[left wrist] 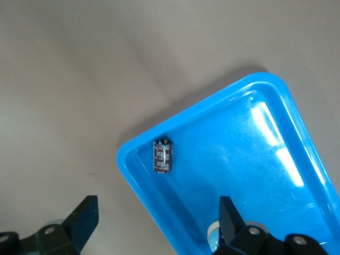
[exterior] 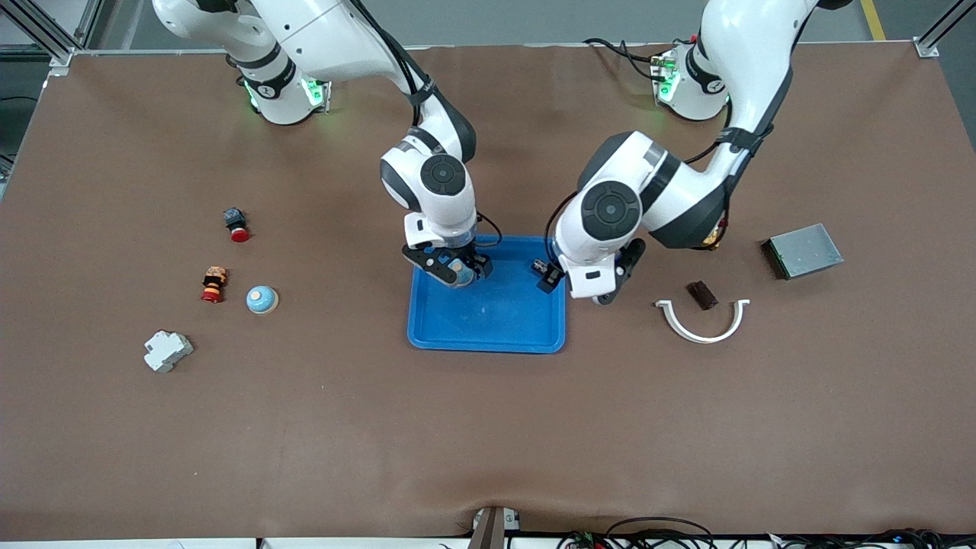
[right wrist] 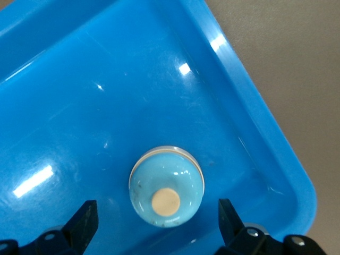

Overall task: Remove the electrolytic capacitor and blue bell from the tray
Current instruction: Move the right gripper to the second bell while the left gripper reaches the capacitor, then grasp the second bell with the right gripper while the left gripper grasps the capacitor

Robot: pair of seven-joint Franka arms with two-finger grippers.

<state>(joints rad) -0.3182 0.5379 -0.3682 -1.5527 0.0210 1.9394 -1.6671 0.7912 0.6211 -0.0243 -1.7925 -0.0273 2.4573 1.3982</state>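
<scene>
The right end effector (exterior: pixel 456 268) hung wide over the bell (right wrist: pixel 166 186) at the upper left of the tray (exterior: pixel 488 335). The left end effector (exterior: pixel 568 284), also wide, straddled the tray's upper-right rim beside the capacitor (left wrist: pixel 162 154); descending, a finger could strike that rim.

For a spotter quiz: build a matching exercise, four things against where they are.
Things:
1. capacitor
2. blue bell
3. white curved clip
4. left gripper

Places:
A. on the cloth toward the left arm's end
B. in a tray corner
C. in the tray, under the open right gripper
D. open, over the tray's rim

Pairs: 1-B, 2-C, 3-A, 4-D
</scene>
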